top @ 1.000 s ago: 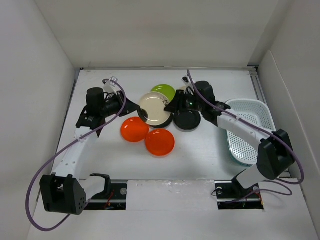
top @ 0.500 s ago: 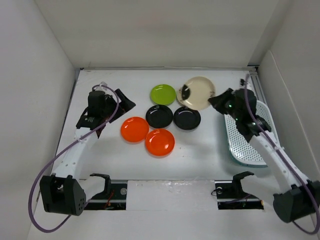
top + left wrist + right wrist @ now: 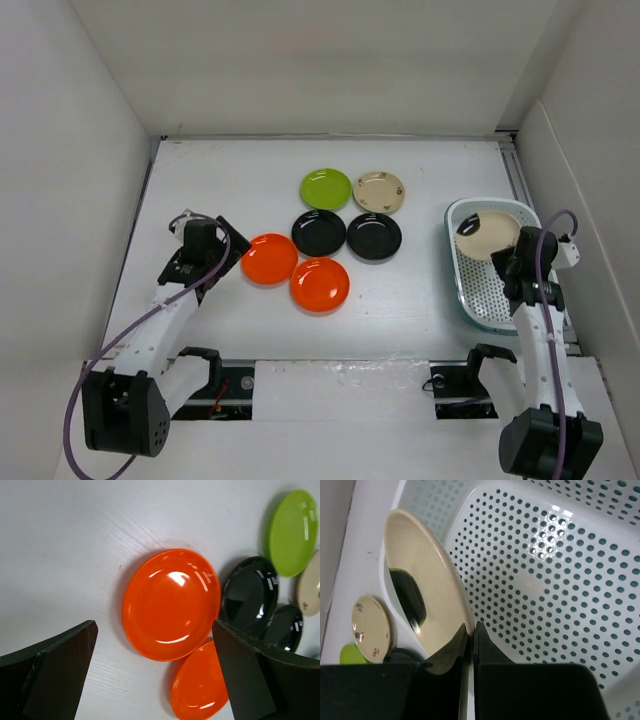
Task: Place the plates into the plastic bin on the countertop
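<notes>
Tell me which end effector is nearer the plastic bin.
Right. The right end effector is over the plastic bin, shut on a beige plate tilted inside it. The left end effector sits open across the countertop, beside the orange plates.

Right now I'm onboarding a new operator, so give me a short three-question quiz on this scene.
1. True or false: the left gripper has its fingers open and holds nothing.
2. What do the right gripper fingers pinch? A) nothing B) a beige plate C) a spoon
3. How many plates lie on the countertop, outside the plastic bin?
Key: 1 true; 2 B; 3 six.
</notes>
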Robot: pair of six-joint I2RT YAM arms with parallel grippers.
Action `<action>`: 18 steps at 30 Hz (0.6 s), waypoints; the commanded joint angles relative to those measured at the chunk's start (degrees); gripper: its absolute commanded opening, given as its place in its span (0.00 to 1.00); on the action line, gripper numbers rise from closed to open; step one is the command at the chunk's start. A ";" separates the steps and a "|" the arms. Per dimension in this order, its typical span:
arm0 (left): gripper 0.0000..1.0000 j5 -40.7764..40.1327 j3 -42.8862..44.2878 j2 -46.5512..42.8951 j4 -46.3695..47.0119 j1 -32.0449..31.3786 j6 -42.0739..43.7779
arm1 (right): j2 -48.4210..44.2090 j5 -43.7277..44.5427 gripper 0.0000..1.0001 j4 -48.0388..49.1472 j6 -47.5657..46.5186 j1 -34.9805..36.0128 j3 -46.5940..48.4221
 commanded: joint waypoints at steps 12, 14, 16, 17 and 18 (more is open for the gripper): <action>1.00 -0.58 -7.75 5.36 8.01 0.19 -1.75 | 6.60 -1.26 0.98 9.68 0.76 -1.03 -0.20; 1.00 -0.58 -8.27 5.36 8.01 0.19 -1.75 | 4.66 -1.26 1.00 7.85 0.76 -1.03 0.41; 1.00 -1.10 -8.27 5.36 8.01 0.19 -2.27 | 1.68 -0.74 1.00 6.18 0.15 -1.03 1.73; 1.00 -1.11 -8.27 5.36 8.01 0.19 -2.27 | 0.71 -0.73 1.00 4.34 -0.37 -1.03 3.13; 1.00 -1.11 -8.88 5.36 8.70 0.19 -2.27 | -1.22 -1.25 1.00 3.71 -0.38 -1.03 3.84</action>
